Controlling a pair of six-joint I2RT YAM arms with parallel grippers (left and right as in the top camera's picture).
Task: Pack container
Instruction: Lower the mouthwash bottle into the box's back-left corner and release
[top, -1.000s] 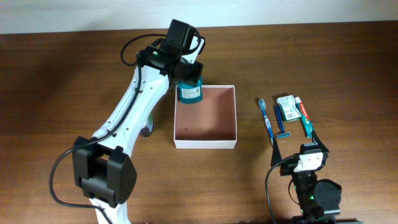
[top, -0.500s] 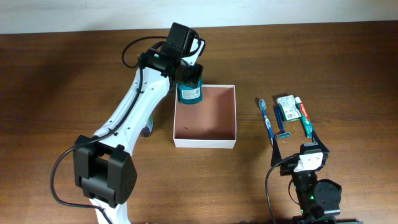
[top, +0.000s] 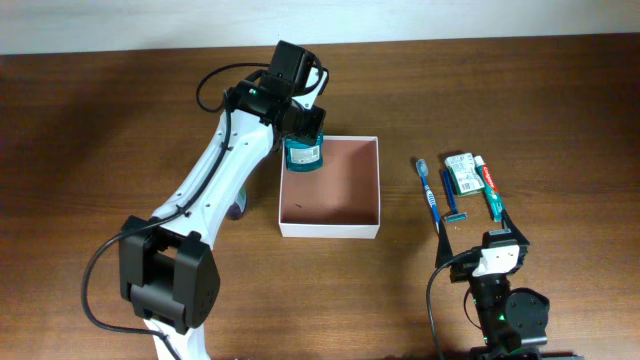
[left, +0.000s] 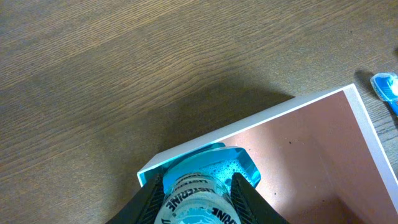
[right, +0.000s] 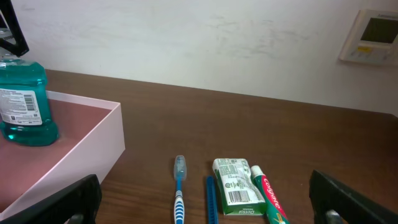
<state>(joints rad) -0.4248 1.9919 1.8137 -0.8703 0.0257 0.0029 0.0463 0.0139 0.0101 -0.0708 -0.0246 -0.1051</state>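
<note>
1. My left gripper (top: 303, 127) is clamped on the top of the teal mouthwash bottle (top: 303, 152); in the left wrist view both fingers (left: 149, 198) press against its sides
2. The bottle stands upright in the far left corner of the container (top: 345, 200), hard by the white walls. From the right wrist view its base looks to be down on the reddish floor, though I cannot tell if it is fully resting there
3. The container sits mid-table between the two arms, and apart from the bottle its inside is bare
4. My right gripper (top: 487, 243) hangs low at the near edge, fingers spread wide, holding nothing
5. Waiting on the wood to the right of the box, well apart from it, are a blue toothbrush (top: 427, 188), a razor (top: 450, 200), a green-and-white packet (top: 461, 173) and a toothpaste tube (top: 485, 177), lying side by side
6. My read: the first item is going in but is not yet released, and at least four are left, so packing is in its early part. Next I would let the bottle go and lift clear
</note>
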